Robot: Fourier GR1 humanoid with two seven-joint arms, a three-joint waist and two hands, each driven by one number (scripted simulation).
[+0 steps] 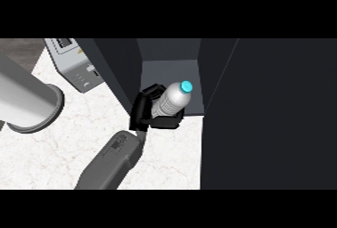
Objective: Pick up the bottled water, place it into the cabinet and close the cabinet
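Right hand point(146, 111), fingers curled round the bottled water point(172, 100), holds it tilted at the cabinet point(168, 67) opening, interior directly ahead.

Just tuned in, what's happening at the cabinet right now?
One hand has its fingers curled round the bottled water and holds it at the mouth of the open dark cabinet, cap pointing up and to the right. The bottle is at the front edge of the cabinet floor, not yet released. The cabinet door stands open at the right. A grey appliance sits on the counter to the left.
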